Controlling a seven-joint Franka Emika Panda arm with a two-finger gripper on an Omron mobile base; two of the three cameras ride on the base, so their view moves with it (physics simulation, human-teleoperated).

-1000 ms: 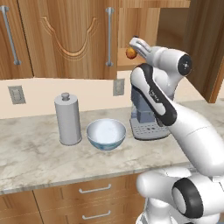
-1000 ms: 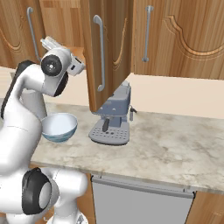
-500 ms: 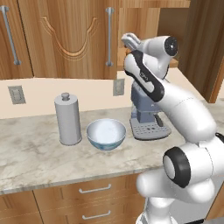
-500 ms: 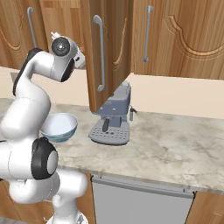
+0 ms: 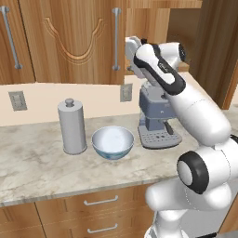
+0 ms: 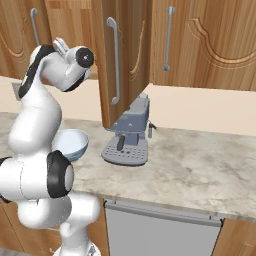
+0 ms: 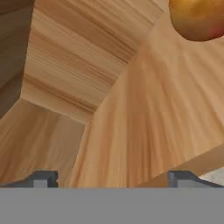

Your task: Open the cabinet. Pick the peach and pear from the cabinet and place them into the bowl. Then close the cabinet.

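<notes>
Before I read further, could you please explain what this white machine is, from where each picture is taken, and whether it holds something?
It is a robot arm with a two-finger gripper, in a rendered kitchen. Two pictures come from cameras on its base, behind it to the left and right. The third looks along the gripper, into the open cabinet, where the peach lies on the wooden shelf. The fingers stand wide apart and hold nothing. On the counter stand a grey canister, the bowl with nothing in it, and a coffee machine.

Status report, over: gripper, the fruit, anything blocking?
Gripper open, empty, inside the cabinet. Peach ahead on the shelf, untouched. Bowl waiting empty on counter. Nothing in the way.
</notes>
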